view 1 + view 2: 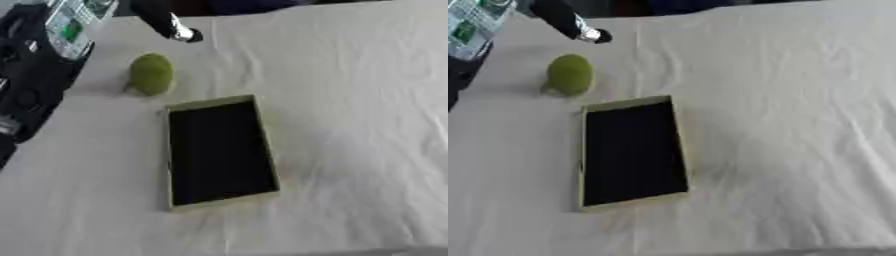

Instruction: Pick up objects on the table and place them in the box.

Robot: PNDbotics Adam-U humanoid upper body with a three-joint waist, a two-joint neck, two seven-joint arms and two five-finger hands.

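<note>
Reaching is the step I would judge to be in hand, since the box [220,152] is sitting empty and nothing is being carried. At the far left of the box, black machinery [31,80] is crowding the edge of the counter [350,100]; whether any of it is a robot hand, or how its fingers are set, I cannot tell. Just beyond the box's far left corner, a green round fruit [151,74] is lying on the cloth, apart from the rim. Beyond the fruit, a dark slender arm tip [185,34] is hanging, not touching it. The next move is calling for a descent over the fruit and a closing round it.
</note>
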